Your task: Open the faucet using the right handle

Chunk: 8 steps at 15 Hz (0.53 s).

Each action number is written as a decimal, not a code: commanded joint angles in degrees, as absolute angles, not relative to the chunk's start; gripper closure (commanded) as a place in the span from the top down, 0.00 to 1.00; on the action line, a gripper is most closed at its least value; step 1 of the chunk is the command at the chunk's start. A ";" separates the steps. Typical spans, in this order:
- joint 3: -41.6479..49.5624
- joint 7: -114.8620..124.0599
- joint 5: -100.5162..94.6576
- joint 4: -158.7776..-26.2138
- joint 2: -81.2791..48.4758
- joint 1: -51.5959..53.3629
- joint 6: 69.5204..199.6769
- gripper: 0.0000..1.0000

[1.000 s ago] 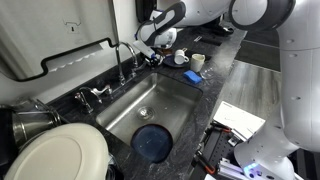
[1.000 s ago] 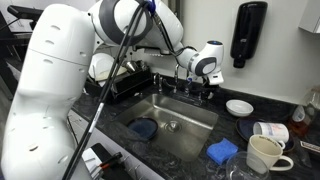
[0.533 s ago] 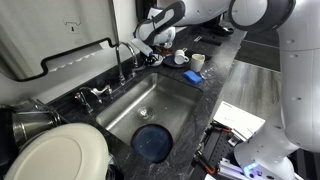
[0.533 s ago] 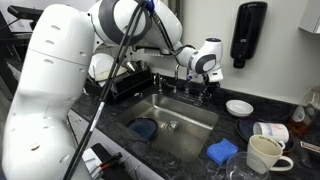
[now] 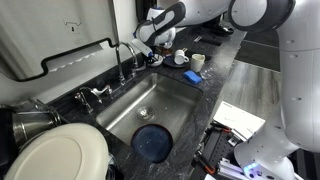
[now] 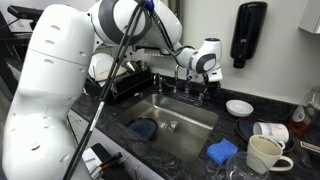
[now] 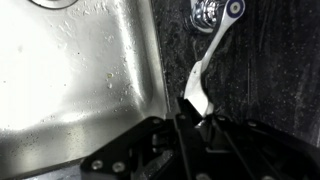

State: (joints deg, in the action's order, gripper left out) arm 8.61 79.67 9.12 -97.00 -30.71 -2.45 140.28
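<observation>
In the wrist view we see the steel sink (image 7: pixel 80 70) at left. Just beside its rim, on the dark surface (image 7: pixel 275 70), the right handle (image 7: pixel 210 55) slants downward. Our tool (image 7: pixel 196 112) is narrowed around the lever's tip, gripping it. In an exterior view the faucet (image 5: pixel 121 62) stands behind the sink.

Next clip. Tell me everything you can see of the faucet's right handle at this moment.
In the wrist view the right handle is a slim, white lever. It starts at a round ribbed chrome base at the frame's top and runs over the dark speckled countertop, beside the edge of the steel sink, widening into a flat paddle end. That end sits between the fingertips of the gripper; whether they clamp it is unclear. The first exterior view shows it as a small white lever beside the faucet.
</observation>
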 commanded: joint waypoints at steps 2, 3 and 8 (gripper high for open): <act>8.52 78.55 8.49 -98.47 -29.49 -2.14 136.76 0.04; 8.21 77.98 8.75 -98.53 -29.24 -2.34 136.07 0.04; 7.20 74.40 9.67 -99.25 -27.87 -2.91 133.06 0.04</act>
State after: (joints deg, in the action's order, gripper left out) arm 8.36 77.58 8.97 -97.00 -30.08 -2.43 136.07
